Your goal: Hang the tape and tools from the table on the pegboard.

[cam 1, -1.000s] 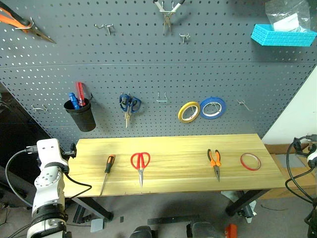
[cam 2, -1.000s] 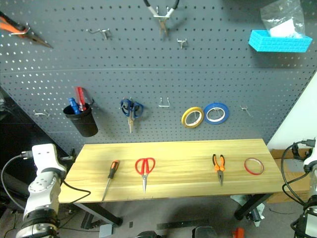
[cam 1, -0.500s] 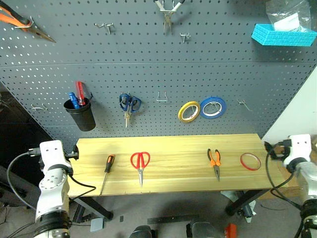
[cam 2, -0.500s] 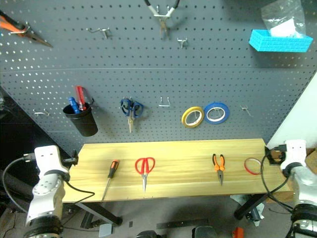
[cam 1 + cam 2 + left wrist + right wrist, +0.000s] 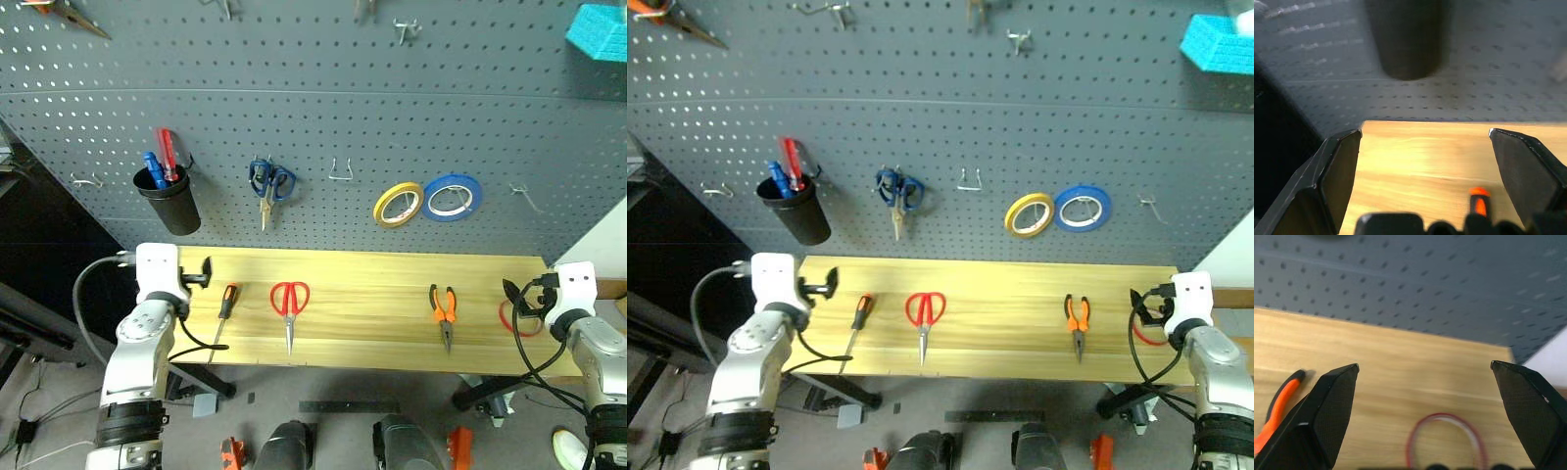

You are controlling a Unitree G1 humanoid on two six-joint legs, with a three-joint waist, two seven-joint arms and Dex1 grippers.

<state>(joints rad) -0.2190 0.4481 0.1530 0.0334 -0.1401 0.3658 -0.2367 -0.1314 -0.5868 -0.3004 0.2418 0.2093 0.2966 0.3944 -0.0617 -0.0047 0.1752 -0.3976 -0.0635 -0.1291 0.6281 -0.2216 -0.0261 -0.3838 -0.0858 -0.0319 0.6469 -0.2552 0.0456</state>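
Along the light wooden table (image 5: 372, 269), seen from the head, four things lie in a row from left to right: the screwdriver (image 5: 220, 318), the red-handled scissors (image 5: 290, 305), the orange pliers (image 5: 444, 310) and, at the far right end, the red tape (image 5: 519, 319). Behind the table stands the grey pegboard (image 5: 323, 108), carrying a black cup (image 5: 168, 201) of pens, blue-handled scissors (image 5: 270, 184), a yellow ring (image 5: 398, 205) and a blue ring (image 5: 452, 196), with bare hooks between them. The left claw (image 5: 201, 274) hangs over the table's left end, just left of the screwdriver handle. The right claw (image 5: 515, 297) hovers at the right end, right at the red tape, partly covering it.

From the left wrist, the left claw (image 5: 1425, 161) has its two black fingers (image 5: 1337, 171) spread wide and holds nothing; bare table top lies between them, the orange tip of the screwdriver (image 5: 1478, 205) shows near the right-hand finger, and the black cup (image 5: 1405, 39) hangs on the pegboard beyond.

From the right wrist, the right claw (image 5: 1425, 396) is likewise wide open and empty. The red tape (image 5: 1444, 443) lies flat on the table between its fingers (image 5: 1332, 406), and an orange handle of the pliers (image 5: 1278, 406) shows beside the left-hand finger.
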